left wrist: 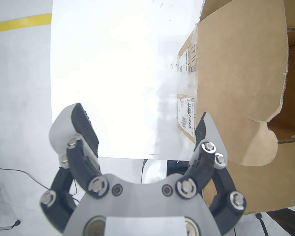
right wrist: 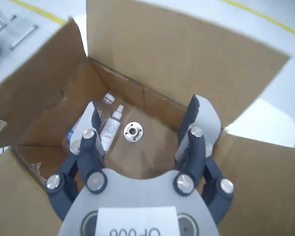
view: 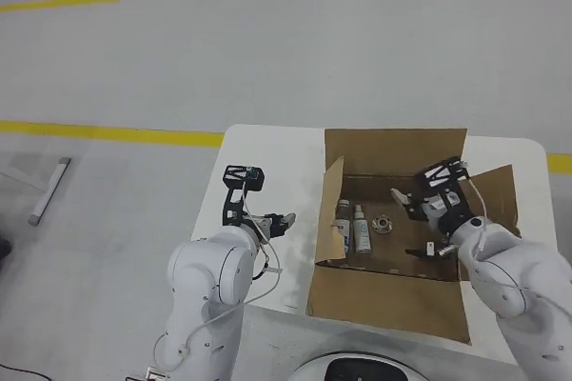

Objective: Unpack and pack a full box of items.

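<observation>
The right tool [right wrist: 143,106] hangs open over the box [view: 395,152], the left tool [left wrist: 140,111] open just beside it, and the spray bottle [right wrist: 112,127] lying on the box floor looks light and slick, best pinched across its body.

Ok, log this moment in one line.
box: open on table | inside: clear bottle, spray bottle, metal flange | right gripper: open, over box | left gripper: open, beside box
</observation>
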